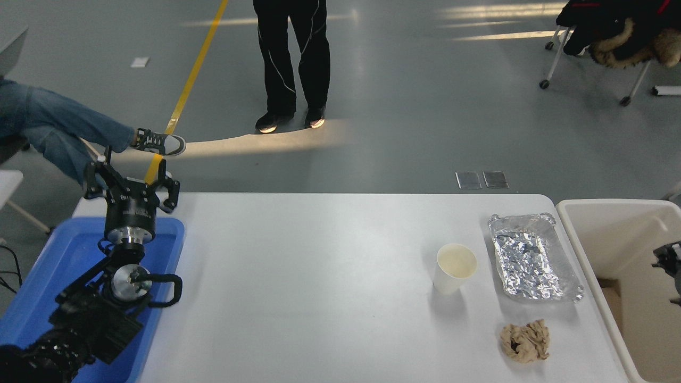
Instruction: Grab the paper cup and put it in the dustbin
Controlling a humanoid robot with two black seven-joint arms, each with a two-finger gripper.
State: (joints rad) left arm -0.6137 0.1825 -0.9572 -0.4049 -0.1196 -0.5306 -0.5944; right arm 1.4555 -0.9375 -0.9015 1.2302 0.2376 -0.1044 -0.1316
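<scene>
The paper cup (455, 268) stands upright on the white table (319, 276), right of centre, white with a cream inside. Off the table's right end stands the large cream dustbin (612, 234). Only a small dark part of my right gripper (669, 260) shows at the picture's right edge, over the dustbin and well right of the cup. My left gripper (130, 178) is parked at the lower left above the blue tray, open and holding nothing.
A crinkled foil tray (532, 258) lies between the cup and the dustbin. A crumpled brown paper wad (524, 341) lies near the front right. A blue tray (64, 266) sits under the left arm. A person (292, 58) stands beyond the table, and a seated person's legs (64, 127) are at left.
</scene>
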